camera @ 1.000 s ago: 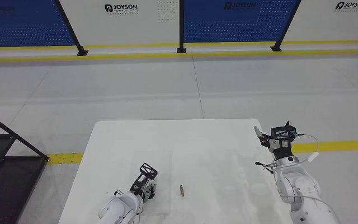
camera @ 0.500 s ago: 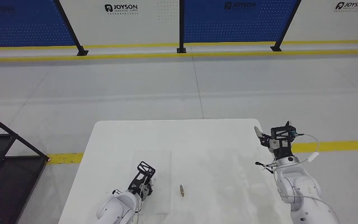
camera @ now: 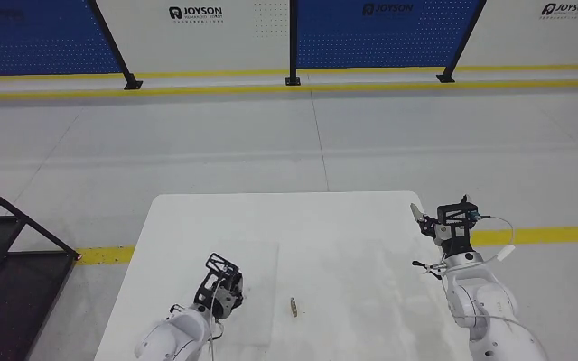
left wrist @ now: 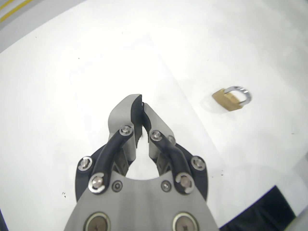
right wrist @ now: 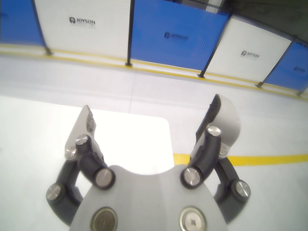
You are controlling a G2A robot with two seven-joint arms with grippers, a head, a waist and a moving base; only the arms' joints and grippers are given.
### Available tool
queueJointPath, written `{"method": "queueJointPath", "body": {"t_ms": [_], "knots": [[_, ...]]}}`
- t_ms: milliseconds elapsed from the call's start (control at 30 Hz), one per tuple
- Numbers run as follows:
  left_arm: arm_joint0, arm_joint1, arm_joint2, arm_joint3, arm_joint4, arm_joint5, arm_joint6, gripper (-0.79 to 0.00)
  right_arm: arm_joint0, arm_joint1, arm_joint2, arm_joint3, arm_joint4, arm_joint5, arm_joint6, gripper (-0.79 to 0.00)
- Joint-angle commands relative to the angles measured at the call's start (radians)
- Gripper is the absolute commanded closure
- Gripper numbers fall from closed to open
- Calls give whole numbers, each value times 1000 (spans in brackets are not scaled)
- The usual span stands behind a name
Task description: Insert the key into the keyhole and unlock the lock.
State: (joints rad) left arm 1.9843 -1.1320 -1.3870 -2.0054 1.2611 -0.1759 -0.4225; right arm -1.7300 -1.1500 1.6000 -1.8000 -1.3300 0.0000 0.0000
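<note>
A small brass padlock (camera: 293, 307) with a silver shackle stands upright on the white table (camera: 343, 226). In the left wrist view the padlock (left wrist: 230, 100) rests off to one side of my left gripper (left wrist: 142, 103) and a little ahead of it. That gripper's fingers are shut, the black pads meeting at the tips; I cannot tell whether anything thin is pinched there. From above, my left gripper (camera: 224, 275) hovers left of the padlock. My right gripper (camera: 424, 219) stands open with nothing in it at the table's far right corner (right wrist: 152, 108).
A faint straight seam (left wrist: 178, 82) crosses the table between the left gripper and the padlock. The table's near edge (left wrist: 264, 193) runs well clear of the padlock. A black frame (camera: 27, 262) stands off the table's left side. Beyond the table is open floor with barrier panels.
My left gripper has shifted to the left and slightly away from the padlock. The padlock and the right arm have stayed put.
</note>
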Motion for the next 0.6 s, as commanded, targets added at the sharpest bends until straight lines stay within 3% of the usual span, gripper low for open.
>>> {"method": "queueJointPath", "body": {"t_ms": [0, 233, 400, 567], "knots": [[32, 5, -57, -13, -108, -94, 97, 0, 0, 0, 0, 0, 0, 0, 0, -785], [85, 21, -195, 49, -376, -464, 376, 0, 0, 0, 0, 0, 0, 0, 0, -785], [58, 24, -223, 130, -506, -606, 465, 0, -4, -1, -10, 3, -15, 0, 8, -785], [27, 25, -224, 196, -570, -683, 494, 0, -90, -5, -107, -46, -58, -95, -3, -785]]}}
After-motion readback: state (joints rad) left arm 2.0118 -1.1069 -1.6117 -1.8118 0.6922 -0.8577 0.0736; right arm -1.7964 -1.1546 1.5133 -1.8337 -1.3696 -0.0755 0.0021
